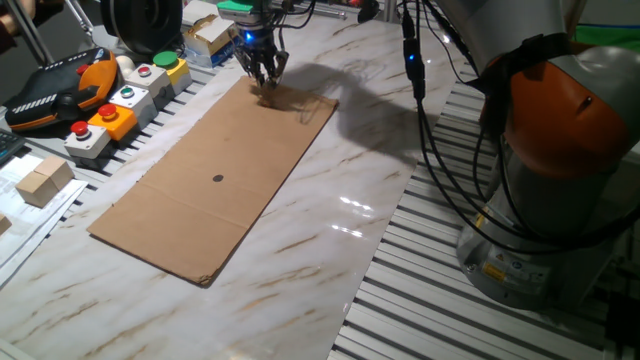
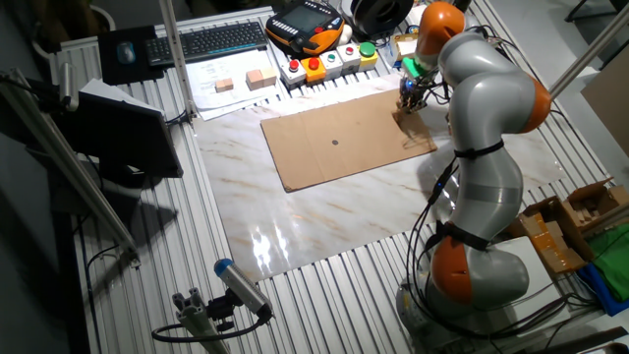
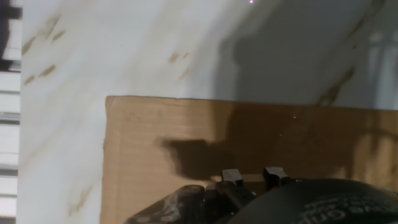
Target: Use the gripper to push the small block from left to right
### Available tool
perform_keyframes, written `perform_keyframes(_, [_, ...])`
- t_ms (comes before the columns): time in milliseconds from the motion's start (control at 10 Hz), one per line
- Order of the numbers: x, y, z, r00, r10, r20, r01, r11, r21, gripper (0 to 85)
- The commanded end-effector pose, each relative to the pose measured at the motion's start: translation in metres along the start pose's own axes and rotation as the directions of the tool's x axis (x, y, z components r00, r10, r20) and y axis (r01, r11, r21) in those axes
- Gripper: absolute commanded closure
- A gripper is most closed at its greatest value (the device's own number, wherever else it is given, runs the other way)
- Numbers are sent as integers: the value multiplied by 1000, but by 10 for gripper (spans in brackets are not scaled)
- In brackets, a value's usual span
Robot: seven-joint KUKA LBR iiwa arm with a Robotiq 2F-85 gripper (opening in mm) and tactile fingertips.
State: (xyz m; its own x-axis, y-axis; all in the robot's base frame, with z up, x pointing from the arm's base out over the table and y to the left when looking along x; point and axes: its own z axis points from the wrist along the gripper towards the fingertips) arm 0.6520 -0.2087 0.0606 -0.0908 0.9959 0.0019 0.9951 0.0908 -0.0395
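I see the hand (image 1: 264, 76) low over the far corner of the cardboard sheet (image 1: 215, 180) on the marble bench (image 1: 330, 260); I cannot tell whether it is clenched or released; the block isn't discernible

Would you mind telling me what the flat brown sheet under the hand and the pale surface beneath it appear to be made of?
The brown sheet looks like plain corrugated cardboard: matte tan, with fold creases and a slightly ragged edge. The tabletop beneath it has a white, marble-like pattern with brownish veins and a glossy finish that reflects the lights; whether it is stone or a printed laminate cannot be told. The hand looks like dark metal or plastic.
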Motion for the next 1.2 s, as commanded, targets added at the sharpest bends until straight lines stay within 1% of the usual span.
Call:
perform_keyframes(0, [0,-1,0,1000,0,1,0,1000,0,840])
perform_keyframes(300, [-2,-8,2,1000,-4,12,4,1000,1,840])
perform_keyframes(400, [-3,-10,4,1000,-6,12,6,1000,-2,840])
perform_keyframes(500, [-3,-11,7,1000,-6,5,6,1000,-6,840])
perform_keyframes(700, [-1,-12,10,1000,-2,-2,2,1000,-8,840])
perform_keyframes(1100, [6,-12,10,1000,13,-13,-13,1000,-9,840])
